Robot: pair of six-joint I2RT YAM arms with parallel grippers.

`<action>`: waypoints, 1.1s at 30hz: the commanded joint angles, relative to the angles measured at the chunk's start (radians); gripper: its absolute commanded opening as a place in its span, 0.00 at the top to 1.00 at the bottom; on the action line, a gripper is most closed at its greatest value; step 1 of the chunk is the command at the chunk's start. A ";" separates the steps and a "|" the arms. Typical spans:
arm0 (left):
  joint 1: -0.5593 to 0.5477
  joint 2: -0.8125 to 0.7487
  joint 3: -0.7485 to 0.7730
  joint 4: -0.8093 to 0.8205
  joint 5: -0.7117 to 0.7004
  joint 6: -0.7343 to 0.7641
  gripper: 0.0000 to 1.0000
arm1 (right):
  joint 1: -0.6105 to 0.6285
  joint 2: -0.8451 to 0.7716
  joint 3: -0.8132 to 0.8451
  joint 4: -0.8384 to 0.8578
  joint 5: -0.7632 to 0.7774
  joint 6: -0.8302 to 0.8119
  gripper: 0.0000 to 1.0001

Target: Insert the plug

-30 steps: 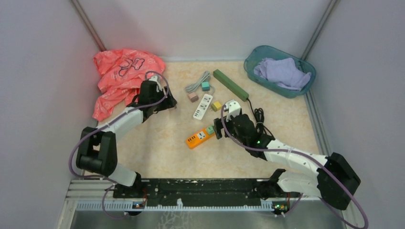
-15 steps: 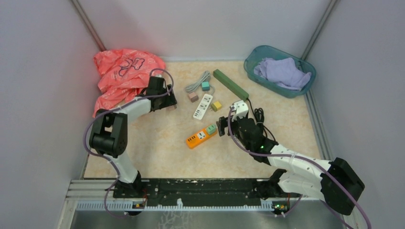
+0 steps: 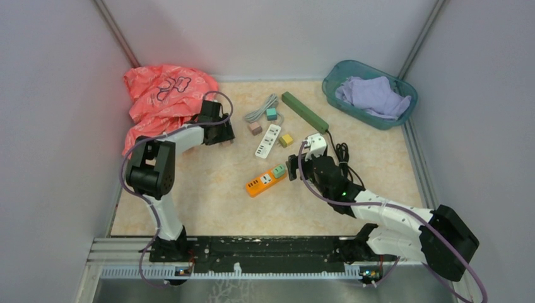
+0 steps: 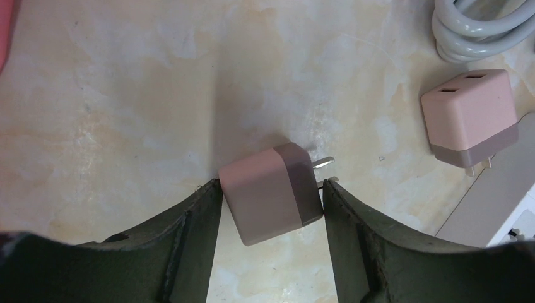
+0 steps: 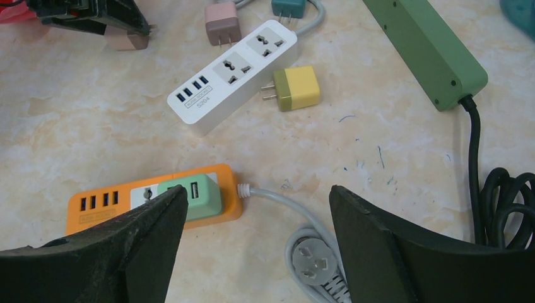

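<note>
A pink plug with a brown end [image 4: 268,199] sits between the fingers of my left gripper [image 4: 271,186], which touch its two sides; its prongs point right. From above, that left gripper [image 3: 221,139] is by the red bag. My right gripper [image 5: 258,192] hangs wide open over the cord end of the orange power strip [image 5: 107,202], nothing between its fingers. A green plug [image 5: 189,196] is seated in that orange power strip [image 3: 264,182]. In the top view my right gripper [image 3: 291,169] is just right of the green plug [image 3: 277,170].
A white power strip [image 3: 268,140], a yellow plug [image 3: 286,139], a second pink plug [image 3: 255,128] and a teal plug [image 3: 271,113] lie mid-table. A green power strip [image 3: 305,112] with black cable [image 3: 340,154], a red bag [image 3: 161,95] and a teal basket [image 3: 328,82] stand further back.
The left arm's elbow has swung up and right while its gripper stayed at the pink plug. The right gripper has shifted slightly right from the orange strip.
</note>
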 commanded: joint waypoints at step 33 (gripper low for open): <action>-0.332 -0.546 -0.349 0.223 -0.005 0.296 0.53 | -0.062 0.020 0.276 -0.306 -0.272 0.127 0.21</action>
